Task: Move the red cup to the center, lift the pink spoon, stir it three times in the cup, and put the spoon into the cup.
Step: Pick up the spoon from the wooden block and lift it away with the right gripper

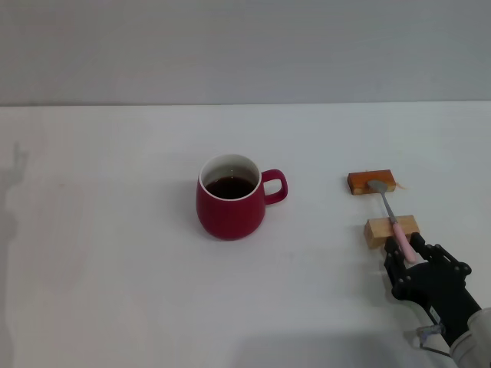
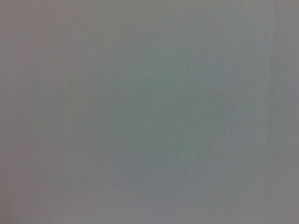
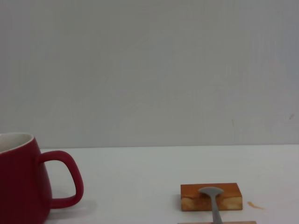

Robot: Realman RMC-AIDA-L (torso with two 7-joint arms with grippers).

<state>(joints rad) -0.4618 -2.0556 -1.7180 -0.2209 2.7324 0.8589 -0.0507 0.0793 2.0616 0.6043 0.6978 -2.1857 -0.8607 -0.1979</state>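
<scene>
Head view: right claw (image 1: 406,253) around pink spoon (image 1: 393,218) handle.

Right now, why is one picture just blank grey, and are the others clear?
Left wrist view: featureless grey blur, nothing recognisable. Head view: sharp, even light, a soft shadow beside the red cup. Right wrist view: clear, the pink spoon's metal bowl resting on the orange-brown block.
</scene>
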